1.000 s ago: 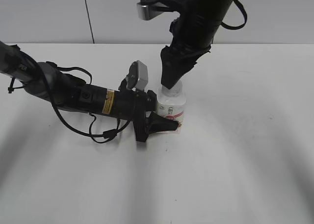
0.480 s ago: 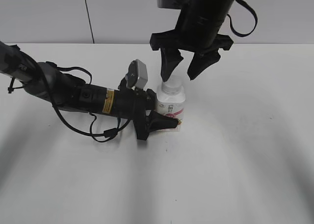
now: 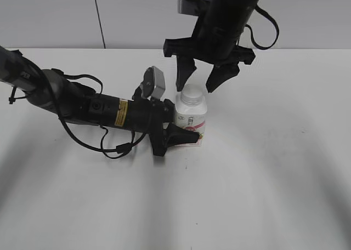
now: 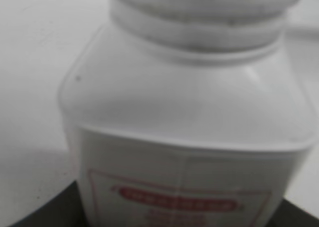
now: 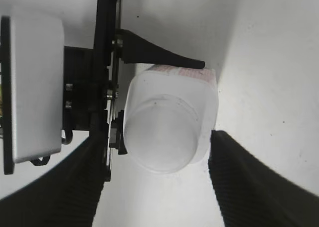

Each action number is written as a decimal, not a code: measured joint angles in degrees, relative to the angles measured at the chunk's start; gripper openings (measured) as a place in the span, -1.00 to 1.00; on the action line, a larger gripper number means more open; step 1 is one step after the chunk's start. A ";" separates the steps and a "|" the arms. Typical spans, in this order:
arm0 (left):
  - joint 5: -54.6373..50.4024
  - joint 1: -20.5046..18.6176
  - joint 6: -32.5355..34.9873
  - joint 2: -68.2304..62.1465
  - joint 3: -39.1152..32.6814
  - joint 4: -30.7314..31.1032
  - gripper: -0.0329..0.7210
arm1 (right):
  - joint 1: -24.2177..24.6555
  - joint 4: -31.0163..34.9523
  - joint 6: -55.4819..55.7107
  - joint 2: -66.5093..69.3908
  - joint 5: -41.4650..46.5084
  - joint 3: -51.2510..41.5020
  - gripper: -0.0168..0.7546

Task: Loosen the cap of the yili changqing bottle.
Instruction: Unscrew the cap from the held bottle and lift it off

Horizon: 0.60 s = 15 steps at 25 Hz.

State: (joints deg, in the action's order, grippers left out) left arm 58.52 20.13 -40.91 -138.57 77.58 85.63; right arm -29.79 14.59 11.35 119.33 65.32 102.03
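Observation:
The yili changqing bottle (image 3: 191, 118), white with a pink-red label, stands upright on the table. Its white cap (image 3: 192, 95) is on the neck. My left gripper (image 3: 189, 130) comes in low from the left and is shut on the bottle's body, with one finger (image 3: 184, 136) across the label. In the left wrist view the bottle (image 4: 184, 122) fills the frame. My right gripper (image 3: 198, 84) hangs open just above the cap, one fingertip on each side, touching nothing. From the right wrist the cap (image 5: 160, 135) lies between the two dark fingers (image 5: 249, 182).
The left arm (image 3: 82, 104) lies across the white table (image 3: 274, 168) with a loose cable loop (image 3: 118, 150) in front of it. A grey wall runs along the back edge. Its wrist camera box (image 3: 156, 84) sits beside the bottle's neck.
The right gripper was over the cap and seen edge-on. It has since turned about its axis, so its fingers now show apart above the cap. Bottle and left arm have not moved.

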 joint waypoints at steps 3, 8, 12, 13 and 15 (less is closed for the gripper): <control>0.00 0.00 0.00 0.00 0.00 0.00 0.13 | 0.00 0.05 0.07 0.06 -0.99 0.00 0.36; -0.02 0.00 0.00 0.00 0.00 -0.05 0.12 | 0.00 0.14 0.28 0.06 -2.29 0.00 0.36; -0.07 0.00 0.00 0.00 0.00 -0.05 0.12 | 0.00 0.22 0.28 0.06 -2.34 0.00 0.36; -0.07 0.00 0.00 0.00 0.00 -0.05 0.12 | 0.00 0.22 0.28 0.06 -2.29 0.00 0.36; -0.07 0.00 0.00 0.00 0.00 -0.05 0.12 | 0.00 0.22 0.33 0.18 -2.01 0.00 0.36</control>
State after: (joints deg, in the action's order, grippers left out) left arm 58.45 20.13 -40.91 -138.57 77.58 85.57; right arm -29.79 14.81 11.68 119.51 63.31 102.03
